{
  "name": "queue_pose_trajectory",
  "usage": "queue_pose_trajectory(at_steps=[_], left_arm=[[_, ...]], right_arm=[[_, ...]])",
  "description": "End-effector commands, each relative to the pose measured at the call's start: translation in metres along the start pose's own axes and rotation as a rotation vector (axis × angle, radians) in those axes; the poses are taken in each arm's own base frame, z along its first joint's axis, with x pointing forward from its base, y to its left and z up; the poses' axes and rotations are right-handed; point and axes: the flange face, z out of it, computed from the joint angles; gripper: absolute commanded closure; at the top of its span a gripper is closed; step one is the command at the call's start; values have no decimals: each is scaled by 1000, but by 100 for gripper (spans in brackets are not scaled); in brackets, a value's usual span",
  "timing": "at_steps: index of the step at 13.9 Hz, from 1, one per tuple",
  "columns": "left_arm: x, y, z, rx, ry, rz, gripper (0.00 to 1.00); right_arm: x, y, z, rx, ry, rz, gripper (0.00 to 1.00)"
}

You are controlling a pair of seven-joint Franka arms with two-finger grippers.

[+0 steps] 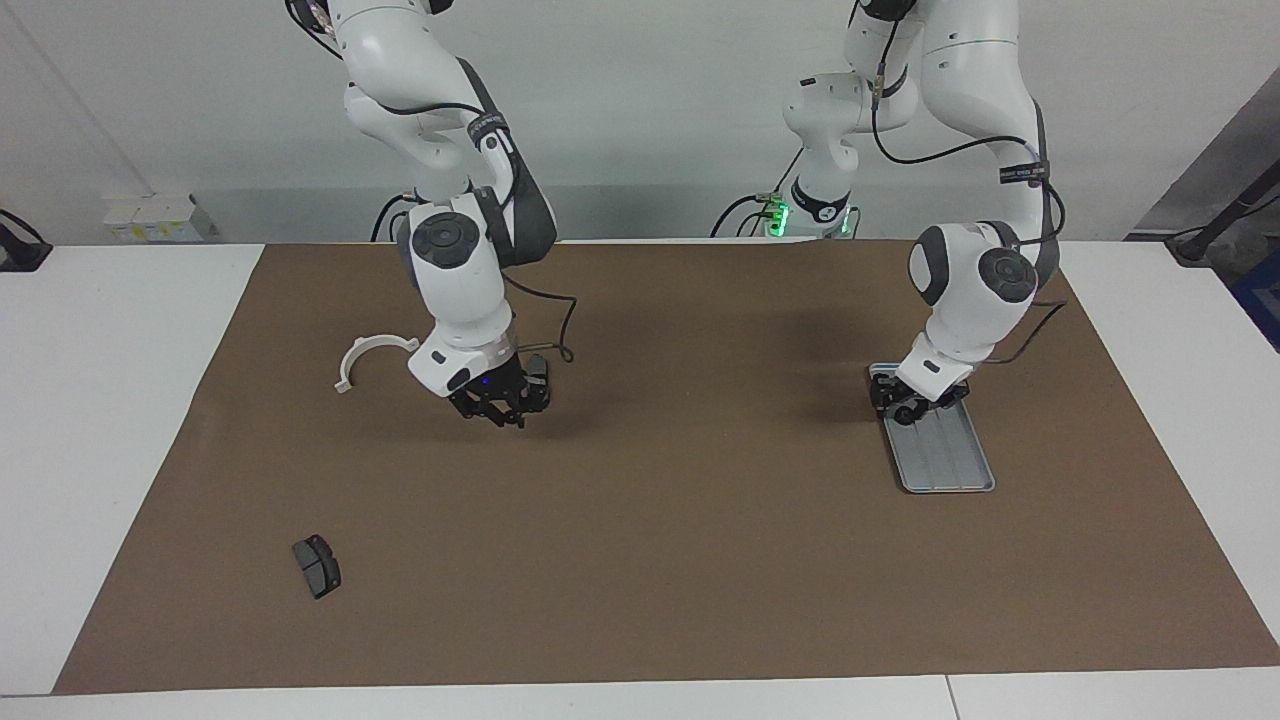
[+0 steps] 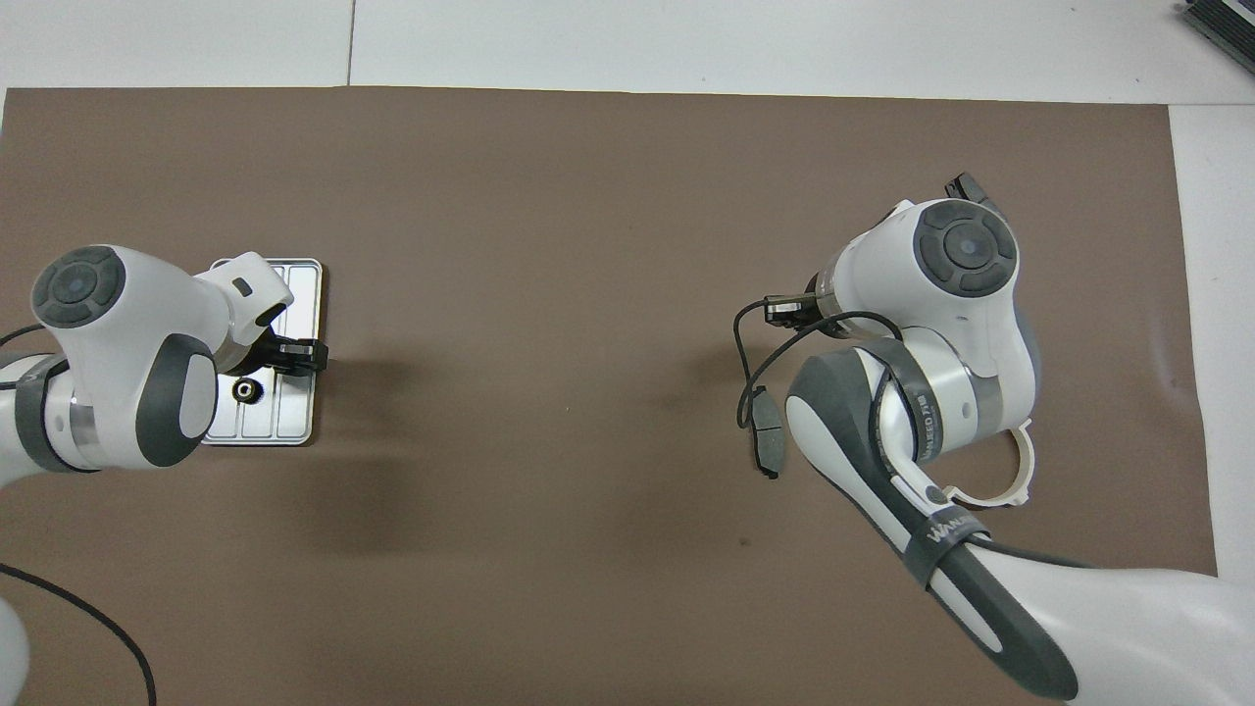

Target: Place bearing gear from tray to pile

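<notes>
The silver tray (image 1: 950,465) (image 2: 299,284) lies toward the left arm's end of the table. A small black bearing gear (image 2: 243,390) sits in it, in the half nearer the robots. My left gripper (image 1: 903,410) (image 2: 299,355) hangs low over that end of the tray, beside the gear. The pile is a white half-ring bracket (image 1: 365,355) (image 2: 1020,471) and two dark brake pads (image 1: 538,378) (image 2: 766,443), (image 1: 316,566) (image 2: 966,184). My right gripper (image 1: 495,418) is closed on something small, low over the mat between the bracket and the nearer pad; its arm hides it in the overhead view.
A brown mat (image 1: 700,560) covers most of the white table (image 1: 100,450). A black cable loop (image 2: 750,363) hangs from the right wrist.
</notes>
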Motion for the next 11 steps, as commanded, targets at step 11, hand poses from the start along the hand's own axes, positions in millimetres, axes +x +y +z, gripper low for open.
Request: queue_pose_trajectory(at_steps=[11], left_arm=[[-13,-23,6,1,9,21,42]], right_arm=[[6,55,-9,-11,-19,-88,88]])
